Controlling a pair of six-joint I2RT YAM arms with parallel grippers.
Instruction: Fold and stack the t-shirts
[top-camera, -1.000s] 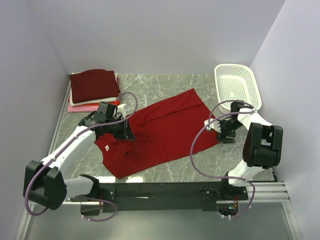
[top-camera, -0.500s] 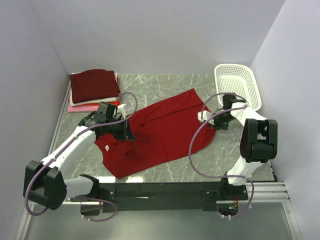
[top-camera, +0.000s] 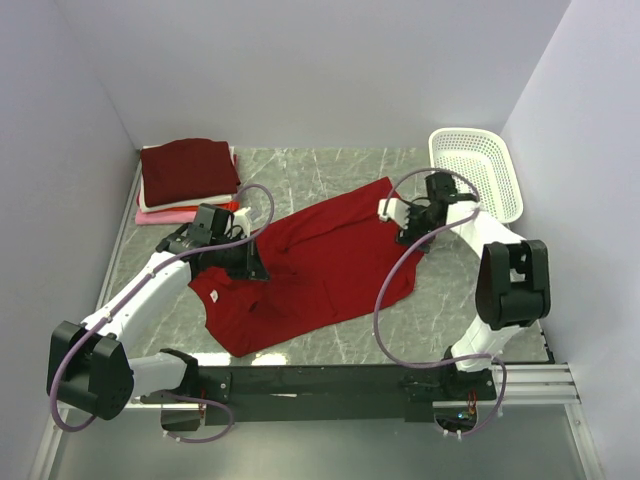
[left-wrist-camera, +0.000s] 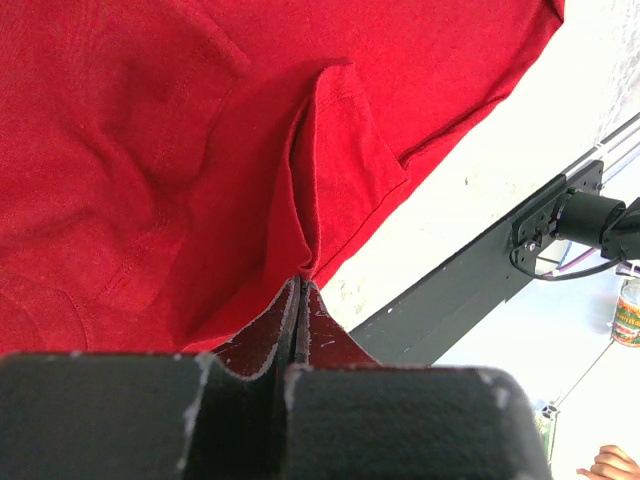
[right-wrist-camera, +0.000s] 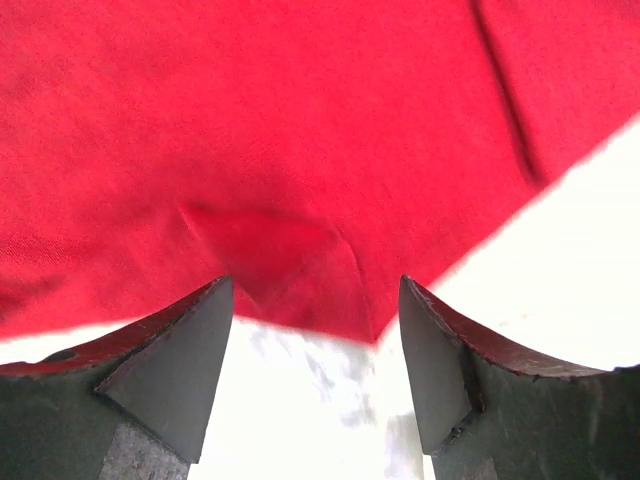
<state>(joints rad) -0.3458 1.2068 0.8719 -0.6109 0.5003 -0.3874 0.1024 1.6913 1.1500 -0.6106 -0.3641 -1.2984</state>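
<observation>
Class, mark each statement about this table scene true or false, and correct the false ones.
1. The left hand is shut, pinching a fold of the red t-shirt. True.
2. The right hand is clamped shut on the shirt. False: its jaws stand open at the shirt's corner.
3. The white basket stands at the far left. False: it stands at the far right; the folded stack is at the far left.
4. The top shirt of the folded stack is dark maroon. True.
</observation>
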